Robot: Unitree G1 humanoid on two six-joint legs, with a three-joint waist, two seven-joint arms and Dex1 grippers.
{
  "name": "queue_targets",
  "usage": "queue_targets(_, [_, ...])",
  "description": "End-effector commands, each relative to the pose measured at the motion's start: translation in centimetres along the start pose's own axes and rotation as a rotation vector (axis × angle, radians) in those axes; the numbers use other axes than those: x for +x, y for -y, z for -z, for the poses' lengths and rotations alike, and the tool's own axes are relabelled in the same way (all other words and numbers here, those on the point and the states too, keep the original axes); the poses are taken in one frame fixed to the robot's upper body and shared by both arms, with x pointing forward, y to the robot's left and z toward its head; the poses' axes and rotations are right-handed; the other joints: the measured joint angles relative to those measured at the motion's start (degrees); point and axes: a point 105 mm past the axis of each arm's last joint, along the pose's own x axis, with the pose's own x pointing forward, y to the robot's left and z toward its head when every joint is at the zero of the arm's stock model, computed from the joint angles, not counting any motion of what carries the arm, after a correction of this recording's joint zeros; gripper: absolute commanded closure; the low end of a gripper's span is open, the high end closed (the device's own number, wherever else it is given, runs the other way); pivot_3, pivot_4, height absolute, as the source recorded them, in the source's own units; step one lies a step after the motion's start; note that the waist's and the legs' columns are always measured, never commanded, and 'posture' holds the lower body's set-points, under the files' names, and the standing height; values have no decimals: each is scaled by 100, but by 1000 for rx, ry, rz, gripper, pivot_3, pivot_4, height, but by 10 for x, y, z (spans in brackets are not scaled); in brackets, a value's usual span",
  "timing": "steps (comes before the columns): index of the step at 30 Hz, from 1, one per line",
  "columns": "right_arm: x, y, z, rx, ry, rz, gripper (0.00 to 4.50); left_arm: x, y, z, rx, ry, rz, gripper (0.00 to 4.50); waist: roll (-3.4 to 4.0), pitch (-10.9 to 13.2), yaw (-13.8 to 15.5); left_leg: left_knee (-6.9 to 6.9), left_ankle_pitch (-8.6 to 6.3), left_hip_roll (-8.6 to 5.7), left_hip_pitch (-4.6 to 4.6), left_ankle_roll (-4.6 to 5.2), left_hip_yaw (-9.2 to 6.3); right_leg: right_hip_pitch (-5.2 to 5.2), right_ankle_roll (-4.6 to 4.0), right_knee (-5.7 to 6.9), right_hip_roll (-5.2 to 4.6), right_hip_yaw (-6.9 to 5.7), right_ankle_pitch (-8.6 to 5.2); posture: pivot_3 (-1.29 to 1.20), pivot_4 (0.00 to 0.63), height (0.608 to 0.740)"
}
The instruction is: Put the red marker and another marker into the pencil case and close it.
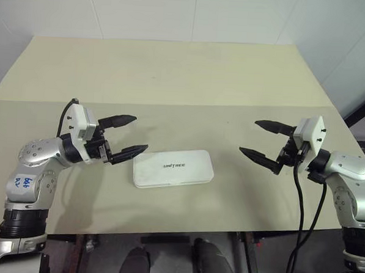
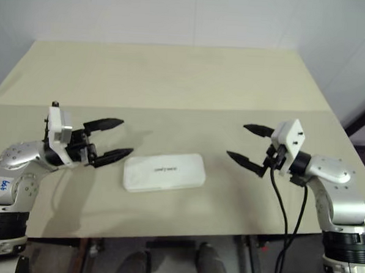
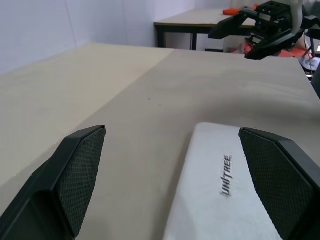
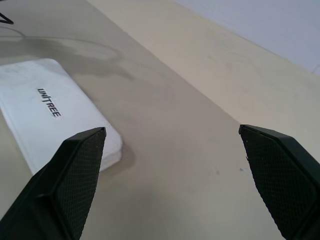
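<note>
one worktop point(image 1: 173, 75), pale beige and matte, carries the scene; a straight seam crosses it behind the case, and its far part is a lighter cream. its near edge is visible above the frame bottom in the two eye views.

two end effectors flank the one pencil case. the left end effector point(image 1: 125, 135) hovers just to the left of the case, its two black tapered fingers point(image 3: 80, 175) spread wide and holding nothing; the pads carry a fine cross-hatched grip. the right end effector point(image 1: 265, 141) hangs well to the right of the case, fingers likewise spread apart and empty, pointing toward the case.

the pencil case point(image 1: 173, 168) lies flat near the front middle of the worktop, lid shut: a white, smooth hard-plastic rectangle with rounded corners and dark "unitree" lettering on top. its inside is hidden by the closed lid. in the left wrist view the case's near end is cut off.
</note>
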Motion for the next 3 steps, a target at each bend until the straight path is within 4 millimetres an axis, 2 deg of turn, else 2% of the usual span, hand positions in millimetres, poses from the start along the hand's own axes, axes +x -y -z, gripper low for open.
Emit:
queue_targets(1, [-5,12,-13,-46,34,60,0,-1,-2,-7,18,28,-26,23,0,0,-18,0,0,0,0,0,0,0,1,0,0,0,0,0,150,740])
queue_targets(3, [-3,12,-16,-47,39,58,0,1,-2,-12,5,45,-35,23,0,0,-19,0,0,0,0,0,0,-1,1,1,0,0,1,0,150,740])
